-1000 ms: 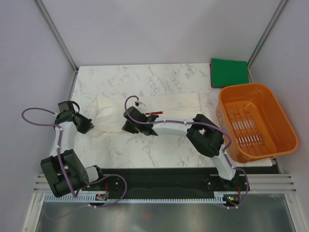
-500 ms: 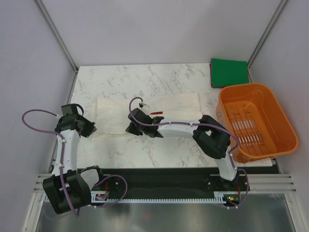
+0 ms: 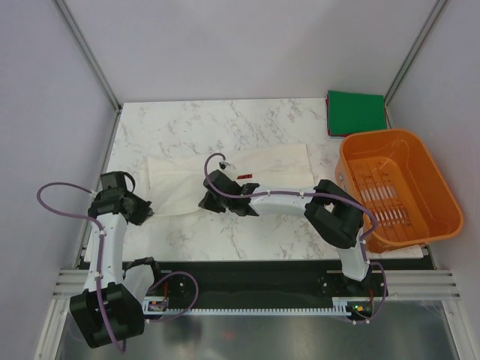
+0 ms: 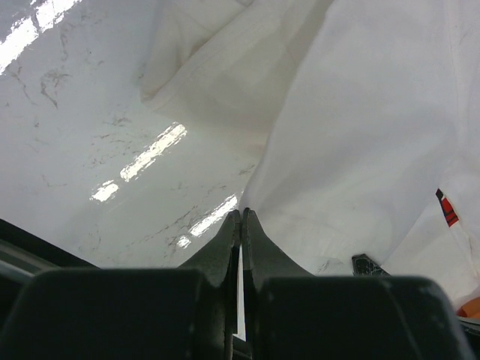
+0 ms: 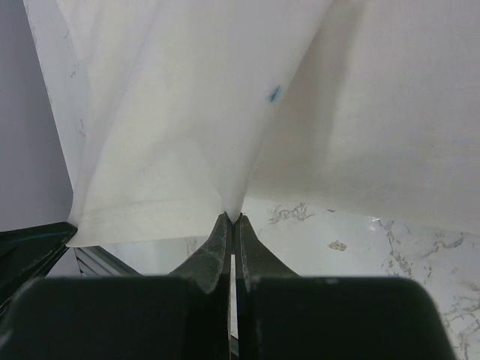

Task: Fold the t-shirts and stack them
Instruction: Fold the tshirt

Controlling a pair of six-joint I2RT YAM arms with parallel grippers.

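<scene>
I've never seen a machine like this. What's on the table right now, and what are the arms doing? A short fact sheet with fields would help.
Table: white marble top
White t-shirt: spread flat across the middle
Left fingers: shut, pinching the shirt's near-left edge
Right fingers: shut, pinching the shirt's near edge further right
Green t-shirt: folded square, far right corner
Orange basket: on the right, just in front of the green t-shirt
</scene>
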